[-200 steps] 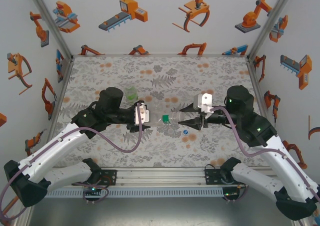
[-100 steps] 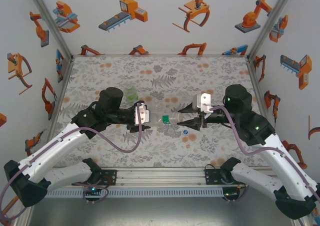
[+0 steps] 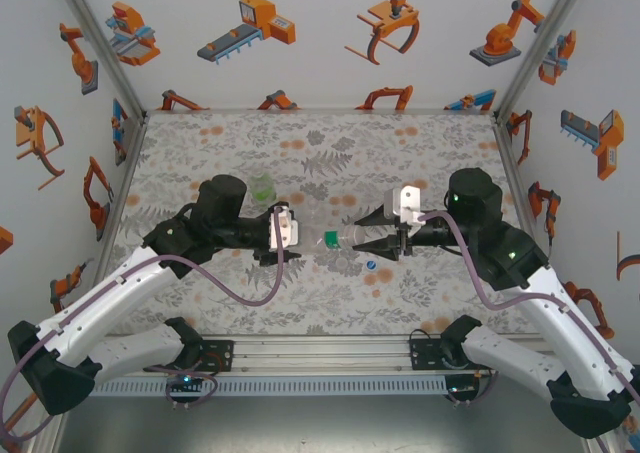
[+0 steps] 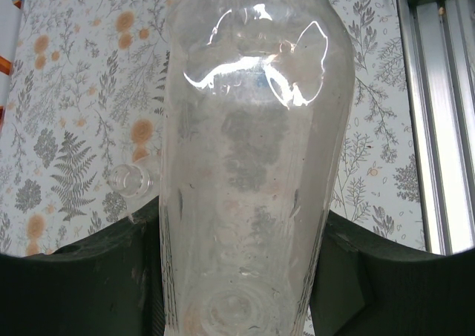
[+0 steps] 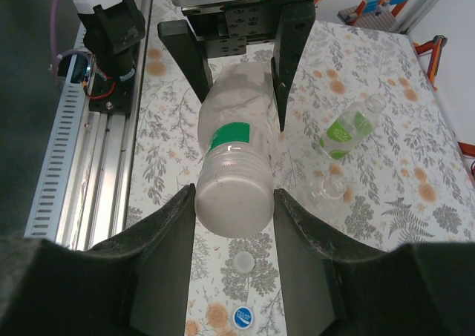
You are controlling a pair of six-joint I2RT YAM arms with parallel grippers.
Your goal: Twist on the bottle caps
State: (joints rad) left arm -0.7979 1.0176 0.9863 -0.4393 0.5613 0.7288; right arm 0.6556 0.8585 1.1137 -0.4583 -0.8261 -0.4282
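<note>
Top external view: the tall clear plastic bottle with a green band hangs level over the table's middle. The left gripper is clamped on one end and the right gripper on the other. Twisting could spin the slick body loose.

Clear bottle upright in frame, running from top edge to bottom, glare on its wide upper part. Left pincer clamped on its lower body, dark fingers pressing both sides. Fern-and-orange-spot desk behind. Small clear round-mouthed item lying on desk just left of bottle, identity unclear. Metal rail along right edge.
</note>
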